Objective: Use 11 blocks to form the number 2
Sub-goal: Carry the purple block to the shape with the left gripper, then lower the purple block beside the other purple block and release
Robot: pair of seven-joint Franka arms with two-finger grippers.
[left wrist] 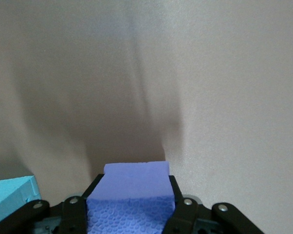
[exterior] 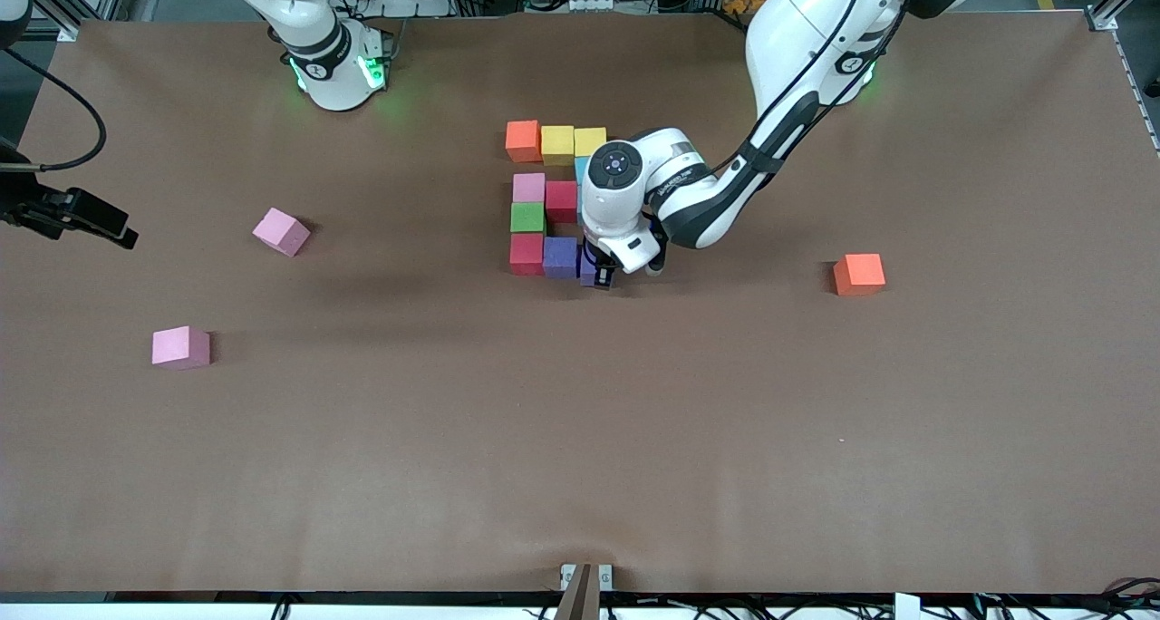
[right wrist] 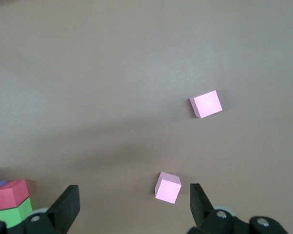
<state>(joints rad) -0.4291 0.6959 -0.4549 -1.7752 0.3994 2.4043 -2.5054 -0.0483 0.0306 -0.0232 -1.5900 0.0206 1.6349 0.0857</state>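
- The left arm's wrist (exterior: 625, 205) covers the corner of the number 2 (exterior: 555, 198) at about three o'clock from the pink block (exterior: 528, 188); only a sliver of one light blue block (exterior: 580, 169) shows there.
- A second light blue block is probably under that wrist, but it cannot be made out.
- The held purple block (exterior: 594, 269) is mostly hidden in the front view; the left wrist view cuts off its lower part (left wrist: 132, 195).
- The right gripper (right wrist: 134, 207) is cut behind its fingertips by the bottom edge of the right wrist view.
- The purple block at eight o'clock there is clipped by the frame.
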